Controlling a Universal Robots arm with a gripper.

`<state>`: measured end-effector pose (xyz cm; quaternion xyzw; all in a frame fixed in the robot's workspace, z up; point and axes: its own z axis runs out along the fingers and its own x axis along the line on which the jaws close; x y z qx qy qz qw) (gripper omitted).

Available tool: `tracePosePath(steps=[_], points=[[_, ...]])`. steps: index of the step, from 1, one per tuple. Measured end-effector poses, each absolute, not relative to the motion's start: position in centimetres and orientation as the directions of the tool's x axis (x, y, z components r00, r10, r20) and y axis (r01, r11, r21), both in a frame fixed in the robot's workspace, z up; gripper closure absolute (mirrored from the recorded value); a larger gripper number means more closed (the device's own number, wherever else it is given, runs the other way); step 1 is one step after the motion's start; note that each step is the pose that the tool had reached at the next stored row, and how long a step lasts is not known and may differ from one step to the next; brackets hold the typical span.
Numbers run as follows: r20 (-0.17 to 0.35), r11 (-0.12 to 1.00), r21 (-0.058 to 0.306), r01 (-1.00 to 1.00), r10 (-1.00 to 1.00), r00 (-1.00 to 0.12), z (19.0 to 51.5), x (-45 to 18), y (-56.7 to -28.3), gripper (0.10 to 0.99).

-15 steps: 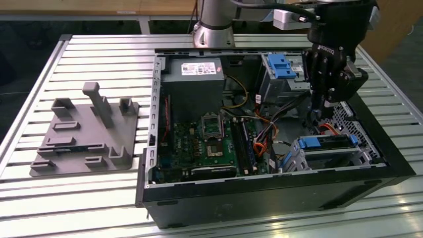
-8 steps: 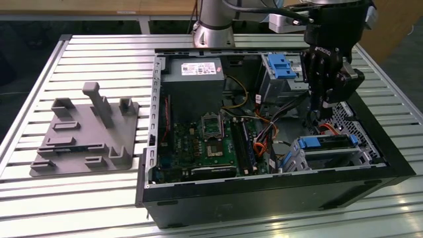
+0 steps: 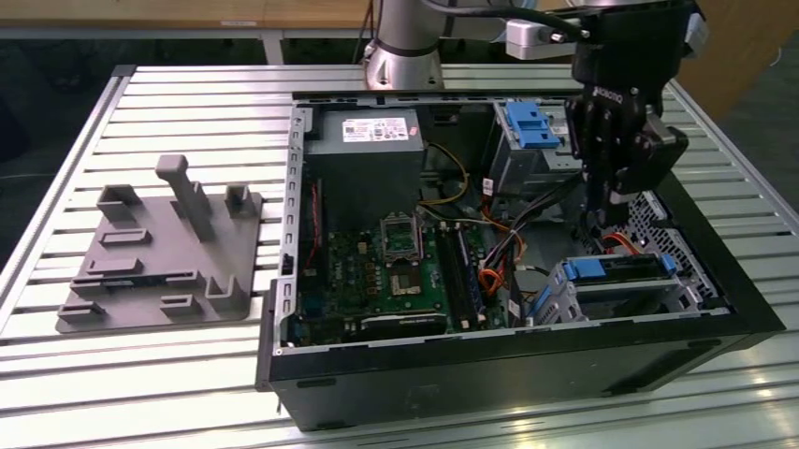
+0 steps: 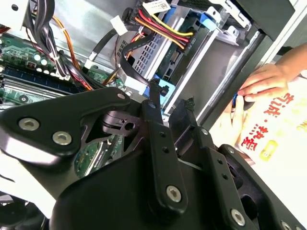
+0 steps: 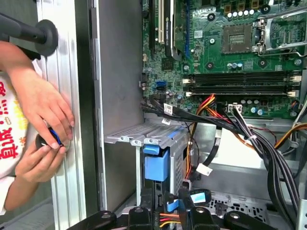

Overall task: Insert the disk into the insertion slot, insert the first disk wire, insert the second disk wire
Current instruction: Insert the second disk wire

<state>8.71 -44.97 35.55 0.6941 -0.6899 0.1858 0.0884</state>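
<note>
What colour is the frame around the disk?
Bright blue. The disk shows best in the exterior view.

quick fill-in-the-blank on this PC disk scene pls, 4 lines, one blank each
1. The disk lies in the insertion slot, framed by a ____ carrier.
2. The gripper hangs in the computer case on the exterior view's ____ side.
3. The grey fixture lies on the table to the exterior view's ____ of the case.
4. The person's hands are ____ the case.

Missing words: blue; right; left; outside.
</note>
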Motion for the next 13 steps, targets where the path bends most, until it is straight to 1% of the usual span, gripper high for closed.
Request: tracePosePath(steps=[12, 13], points=[[0.398, -0.035, -0.133, -0.991, -0.917, -0.021, 35.14, 8.71, -44.57, 0.729], [0.399, -0.035, -0.133, -0.991, -0.917, -0.021, 35.1, 8.7, -44.49, 0.745]])
